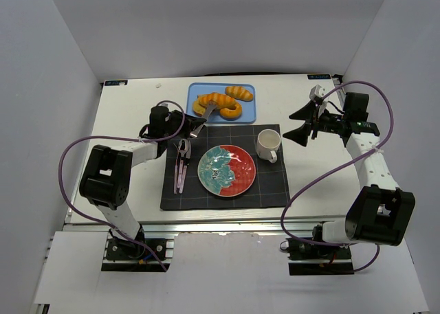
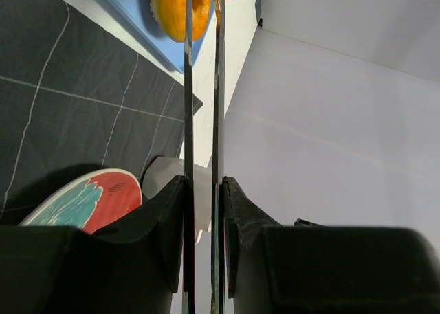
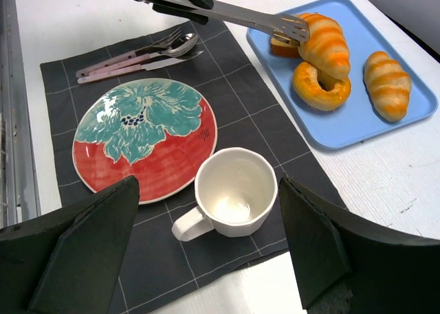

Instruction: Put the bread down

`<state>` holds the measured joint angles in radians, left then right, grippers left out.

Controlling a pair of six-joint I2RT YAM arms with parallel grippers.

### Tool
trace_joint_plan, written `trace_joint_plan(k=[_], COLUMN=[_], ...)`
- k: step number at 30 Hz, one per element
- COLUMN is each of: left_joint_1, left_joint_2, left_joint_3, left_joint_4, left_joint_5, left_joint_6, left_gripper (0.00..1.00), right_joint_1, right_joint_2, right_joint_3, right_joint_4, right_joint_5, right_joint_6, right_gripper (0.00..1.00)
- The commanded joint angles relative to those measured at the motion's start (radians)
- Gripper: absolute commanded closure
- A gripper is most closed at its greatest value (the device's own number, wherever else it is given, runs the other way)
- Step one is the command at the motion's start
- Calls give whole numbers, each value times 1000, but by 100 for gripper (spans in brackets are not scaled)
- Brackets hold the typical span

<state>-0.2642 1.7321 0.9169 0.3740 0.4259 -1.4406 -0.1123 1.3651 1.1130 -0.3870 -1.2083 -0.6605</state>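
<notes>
Bread [image 3: 326, 42] partly hidden, tongs [image 3: 234, 13] across it

Left arm [image 1: 110, 176] in the lower left and right arm [image 1: 375, 166] at the right edge: white links, bulky black joints, a purple cable [image 1: 60, 166] looping off each. The right gripper [image 1: 297, 124] has matte black wedge fingers [image 3: 82, 245].
</notes>
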Motion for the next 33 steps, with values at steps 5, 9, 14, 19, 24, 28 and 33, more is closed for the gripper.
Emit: trace_joint_plan(k=[5, 9, 14, 19, 24, 28, 33], left_joint_1=[-6, -6, -21, -66, -138, -165, -167], left_joint_2=[-140, -267, -445, -624, -707, -712, -706], left_joint_3=[-7, -76, -222, -372, -457, -454, -434], left_joint_4=[-32, -49, -114, -242, -290, -368, -477], left_joint_5=[5, 45, 89, 155, 162, 177, 194], left_joint_6=[107, 201, 334, 385, 393, 437, 506], left_gripper=[100, 100, 100, 100, 100, 100, 100], right_joint_1=[-9, -9, -9, -9, -9, -9, -9], right_joint_2=[-31, -29, -27, -11, 0, -1, -17], right_joint_3=[24, 42, 54, 77, 97, 97, 85], right_joint_4=[-33, -87, -119, -131, -153, -161, -162], right_joint_5=[-31, -27, -23, -27, -20, -20, -14], right_joint_6=[-34, -97, -134, -133, -133, -128, -126], right_gripper=[13, 13, 14, 14, 14, 14, 14])
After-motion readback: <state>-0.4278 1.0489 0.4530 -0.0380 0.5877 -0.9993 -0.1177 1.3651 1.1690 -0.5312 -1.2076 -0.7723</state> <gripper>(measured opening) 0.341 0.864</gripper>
